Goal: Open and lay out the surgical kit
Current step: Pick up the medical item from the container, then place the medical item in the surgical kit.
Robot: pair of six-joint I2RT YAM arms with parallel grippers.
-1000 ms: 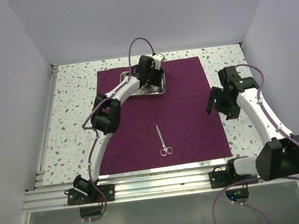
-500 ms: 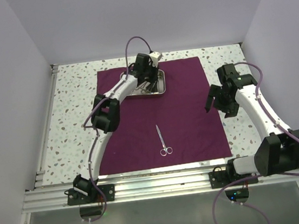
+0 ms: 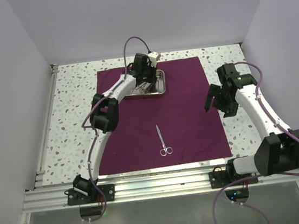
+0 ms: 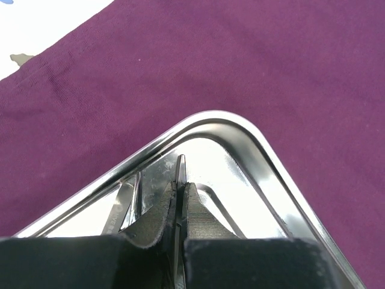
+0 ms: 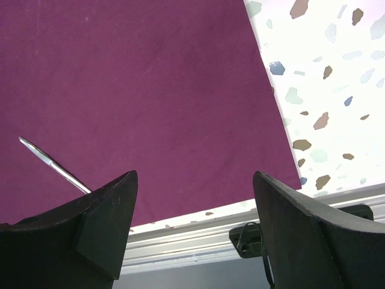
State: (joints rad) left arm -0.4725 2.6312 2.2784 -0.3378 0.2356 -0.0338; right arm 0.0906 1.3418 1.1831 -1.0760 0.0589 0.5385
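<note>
One pair, the left jaws, clamps a thin silvery instrument (image 4: 180,165) in the shiny steel tray (image 4: 265,158); the right jaws hang wide apart above the dark purple cloth wrap (image 5: 150,72).

There is one maroon cloth (image 3: 189,121), one steel tray (image 3: 159,83) and one pair of scissors (image 3: 162,139). The tools (image 4: 123,211) inside the tray cannot be counted.

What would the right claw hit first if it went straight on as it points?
Probably the purple cloth, by its right edge: the open right claw aims at bare fabric, with the scissors off to the side. Depth unclear.
</note>
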